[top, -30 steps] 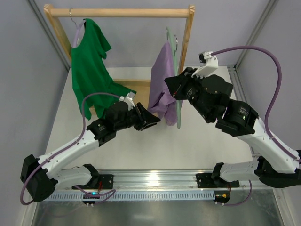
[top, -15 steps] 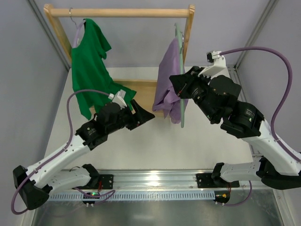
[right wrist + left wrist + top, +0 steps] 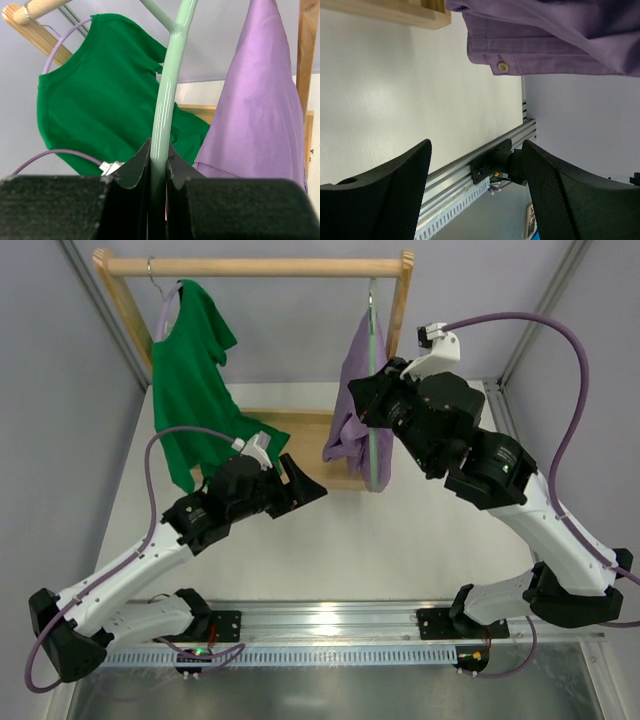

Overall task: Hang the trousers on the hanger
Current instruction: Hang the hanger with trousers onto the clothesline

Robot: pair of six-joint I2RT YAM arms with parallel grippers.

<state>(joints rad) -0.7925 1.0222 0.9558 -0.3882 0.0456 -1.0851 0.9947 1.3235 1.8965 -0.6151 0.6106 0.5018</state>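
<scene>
The lilac trousers (image 3: 352, 400) hang draped over the pale green hanger (image 3: 373, 455), which stands near the right end of the wooden rack. My right gripper (image 3: 368, 418) is shut on the hanger's thin bar (image 3: 167, 95), and the trousers (image 3: 260, 115) hang mostly left of it. My left gripper (image 3: 312, 486) is open, below and left of the trousers, apart from them. In the left wrist view its fingers (image 3: 395, 185) hold nothing, and the trousers' buttoned waistband (image 3: 540, 45) shows above them.
A dark green T-shirt (image 3: 190, 380) hangs on a lavender hanger (image 3: 163, 315) at the left of the wooden rail (image 3: 250, 265). The rack's wooden base (image 3: 300, 428) lies on the white table. An aluminium rail (image 3: 320, 625) runs along the near edge.
My left gripper opened, let go of the trousers' lower end and drew back to the left. My right arm raised the hanger with the trousers toward the rail.
</scene>
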